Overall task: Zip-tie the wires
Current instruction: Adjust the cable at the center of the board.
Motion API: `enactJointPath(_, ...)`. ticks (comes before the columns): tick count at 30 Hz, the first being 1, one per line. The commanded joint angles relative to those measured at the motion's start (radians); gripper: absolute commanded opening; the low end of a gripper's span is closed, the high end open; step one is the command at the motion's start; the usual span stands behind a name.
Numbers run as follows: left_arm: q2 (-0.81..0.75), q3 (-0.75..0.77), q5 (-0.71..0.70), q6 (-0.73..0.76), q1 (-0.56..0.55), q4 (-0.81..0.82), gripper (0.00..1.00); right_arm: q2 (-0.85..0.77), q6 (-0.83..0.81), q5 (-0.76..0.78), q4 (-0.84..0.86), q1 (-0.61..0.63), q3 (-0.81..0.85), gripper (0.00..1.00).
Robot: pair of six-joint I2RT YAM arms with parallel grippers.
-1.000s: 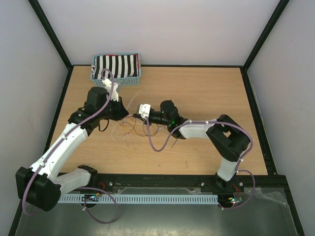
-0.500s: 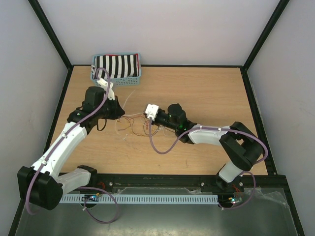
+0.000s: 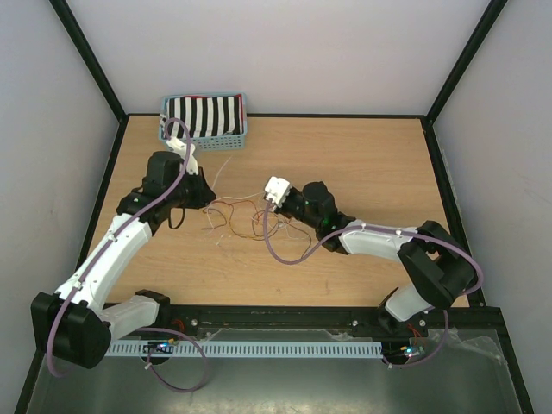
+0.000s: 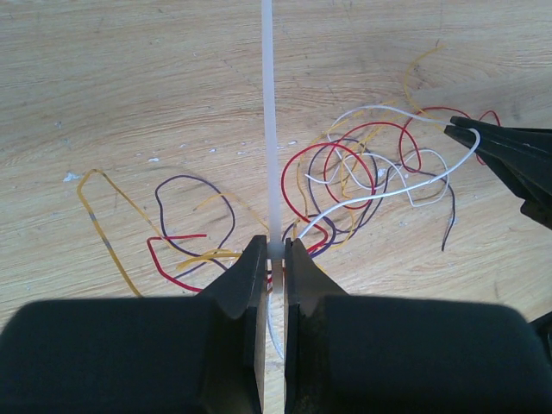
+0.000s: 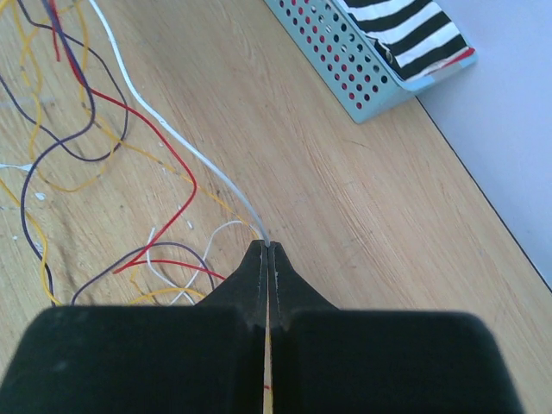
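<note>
The left gripper's (image 4: 274, 249) fingers nearly meet, pinching a white zip tie (image 4: 267, 129) whose strap runs straight away from them. The right gripper's (image 5: 269, 248) fingers press together on a thin white strand (image 5: 172, 138). The wires (image 3: 242, 216), red, orange, yellow and dark, lie looped on the table (image 3: 362, 164) between both grippers, left of its middle. A blue basket (image 3: 231, 138) stands at the far left corner.

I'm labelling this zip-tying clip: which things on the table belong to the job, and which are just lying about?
Part of the job:
- wires, loose tangle
- zip tie, pinched in the left gripper
- white strand, pinched in the right gripper

Just lying about:
- blue basket at the far edge
- striped cloth inside it
</note>
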Motion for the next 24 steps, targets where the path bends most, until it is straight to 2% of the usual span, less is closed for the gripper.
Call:
enactJointPath(1,-0.013,0.005,-0.013,-0.005,0.012,0.000,0.00,-0.033,0.017,0.057,-0.016,-0.013,-0.018,0.00)
enactJointPath(20,-0.036,0.013,-0.014,-0.001,0.028,-0.016,0.00,-0.066,0.058,0.120,-0.064,-0.089,-0.040,0.00)
enactJointPath(24,-0.038,0.013,-0.013,-0.003,0.028,-0.017,0.00,-0.069,0.063,0.082,-0.058,-0.090,-0.045,0.00)
